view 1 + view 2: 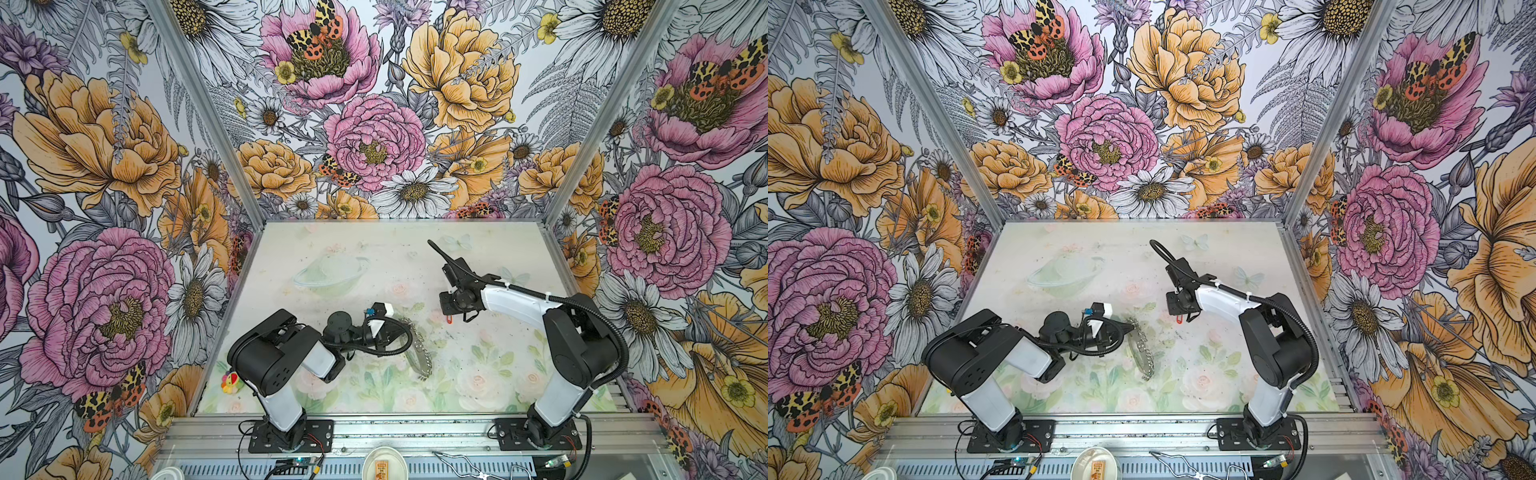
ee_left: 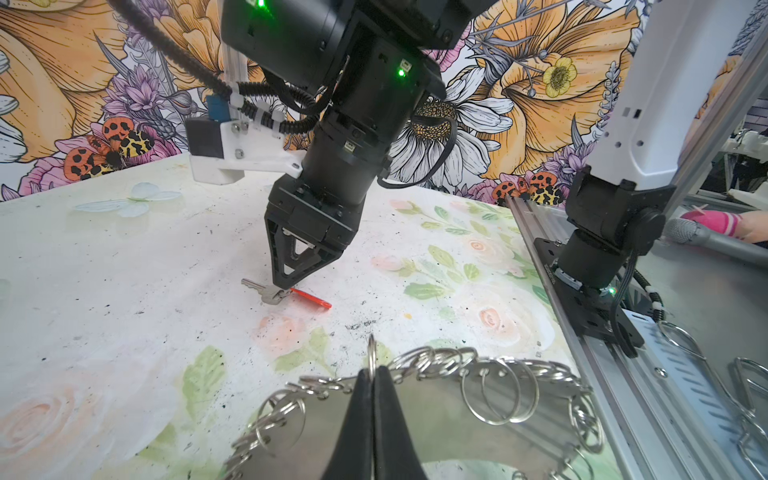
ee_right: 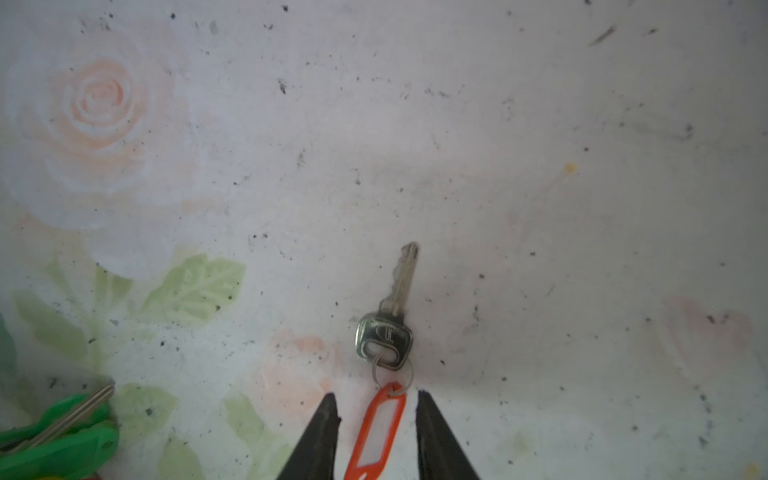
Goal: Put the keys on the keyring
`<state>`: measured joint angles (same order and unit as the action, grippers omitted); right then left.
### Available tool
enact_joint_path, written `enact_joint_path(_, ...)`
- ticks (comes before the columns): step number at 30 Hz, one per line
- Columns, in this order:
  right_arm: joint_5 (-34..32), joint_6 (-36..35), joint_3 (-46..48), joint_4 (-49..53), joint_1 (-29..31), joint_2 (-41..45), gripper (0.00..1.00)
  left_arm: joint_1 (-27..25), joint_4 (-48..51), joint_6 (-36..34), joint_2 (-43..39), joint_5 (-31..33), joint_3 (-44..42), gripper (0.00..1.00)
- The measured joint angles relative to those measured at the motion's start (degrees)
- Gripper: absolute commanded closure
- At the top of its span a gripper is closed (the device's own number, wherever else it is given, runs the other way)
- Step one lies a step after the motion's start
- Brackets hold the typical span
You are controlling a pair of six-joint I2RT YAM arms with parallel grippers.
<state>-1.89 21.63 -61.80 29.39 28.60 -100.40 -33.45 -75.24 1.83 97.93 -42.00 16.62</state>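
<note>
Keys come first here. The right pincer (image 3: pixel 376 409) stands with its jaws apart, straddling the red tag (image 3: pixel 380 428) without seeming to touch it. The tag hangs by a small link (image 3: pixel 392 372) from a silver key (image 3: pixel 395 316) lying flat on the tabletop (image 1: pixel 374 249).

A sound grip would, I judge, close square on the tag near that link, so the key dangles little when lifted.

The left pincer (image 2: pixel 371 372) is clamped shut on one split ring (image 2: pixel 371 353) at the rim of the keyring (image 2: pixel 457 419), which looks tilted up in both top views. That ring must be held steady as the target.

Bare tabletop lies between key and keyring, so nothing blocks the way. Green-covered keys (image 3: pixel 62 440) lie well apart from the silver key.
</note>
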Motion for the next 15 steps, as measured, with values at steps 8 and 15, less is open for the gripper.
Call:
enact_joint_path(8, 0.17, 1.73, 0.26, 0.79, -0.22, -1.40, 0.79, 0.00, 0.04, 0.31, 0.00, -0.02, 0.15, 1.00)
enact_joint_path(15, 1.95, 3.52, 2.01, 0.74, -1.92, -0.20, 0.88, 0.00, 0.09, 0.42, 0.00, -0.02, 0.20, 1.00)
